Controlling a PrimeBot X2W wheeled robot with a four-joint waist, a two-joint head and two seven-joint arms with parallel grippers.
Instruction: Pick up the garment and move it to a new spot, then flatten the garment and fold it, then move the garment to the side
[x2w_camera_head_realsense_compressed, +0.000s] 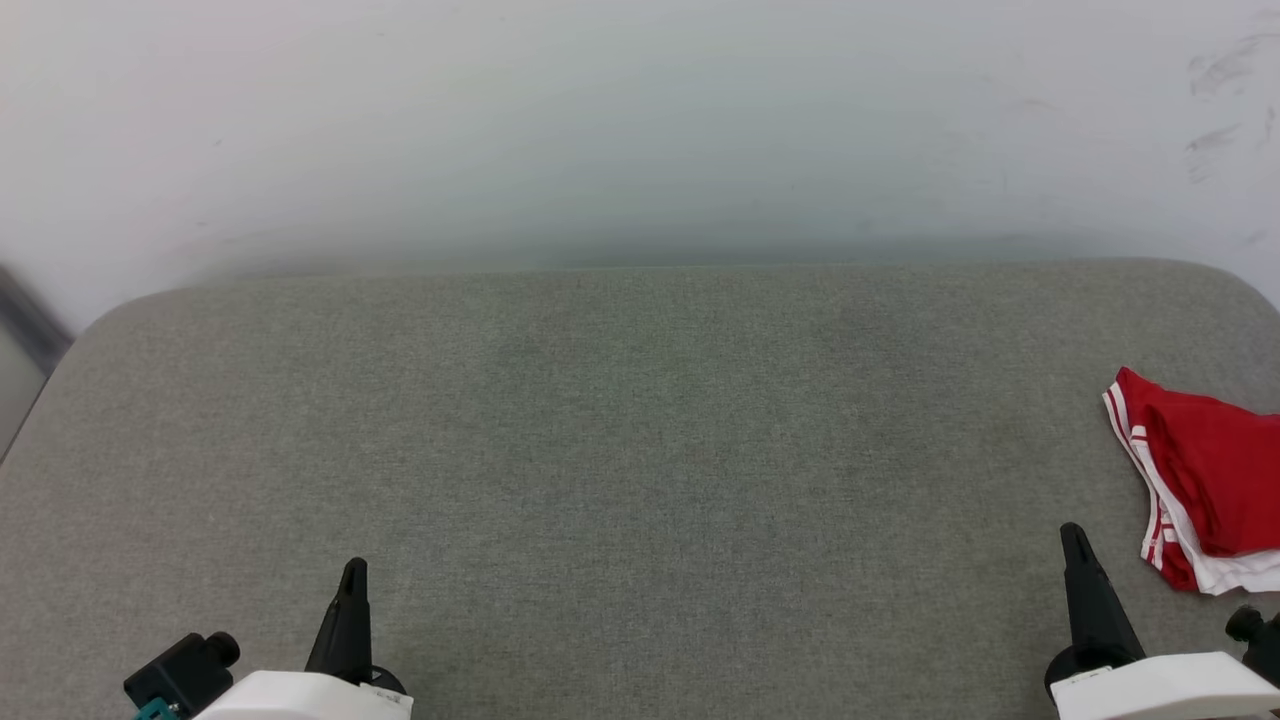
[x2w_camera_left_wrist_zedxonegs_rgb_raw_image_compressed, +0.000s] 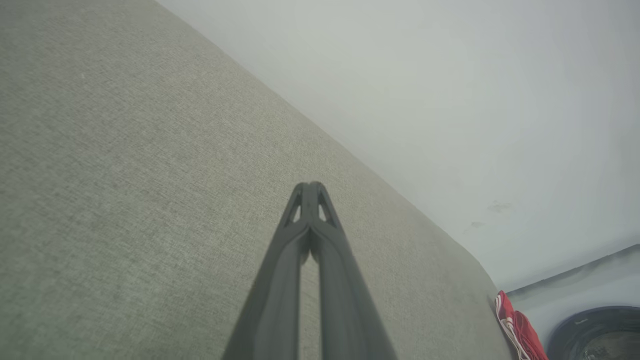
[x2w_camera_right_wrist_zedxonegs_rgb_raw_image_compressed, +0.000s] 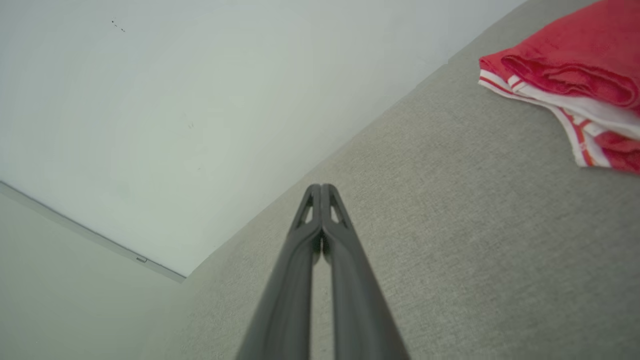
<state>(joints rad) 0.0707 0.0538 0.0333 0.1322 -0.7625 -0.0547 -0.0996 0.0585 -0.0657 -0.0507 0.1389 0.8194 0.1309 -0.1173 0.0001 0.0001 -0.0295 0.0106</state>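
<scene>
The garment (x2w_camera_head_realsense_compressed: 1210, 480) lay at the far right of a broad grey-green upholstered pad (x2w_camera_head_realsense_compressed: 620, 450), cut off by the right edge of the head view. The pad had a woven fabric cover and rounded far corners, and it spread across most of that view. Behind it rose a pale wall (x2w_camera_head_realsense_compressed: 640, 120).

The garment was a soft red T-shirt gathered into a loose, folded bundle. Its red body sat on top in rounded rolls, and a white layer showed beneath along the near side. Red-and-white stripe trim ran along the left edge and turned under at the near corner. In the right wrist view the red fabric curled over itself, with the white layer and striped band spilling out below it onto the pad.

The right gripper (x2w_camera_head_realsense_compressed: 1075, 540) stood at the lower right, near the garment but apart from it, its two dark fingers pressed together to a single point with nothing between them. The left gripper (x2w_camera_head_realsense_compressed: 352, 575) stood at the lower left, well apart from the garment, its fingers likewise closed tip to tip and empty.

A few dark scuff marks (x2w_camera_head_realsense_compressed: 1215, 70) smudged the wall's upper right.
</scene>
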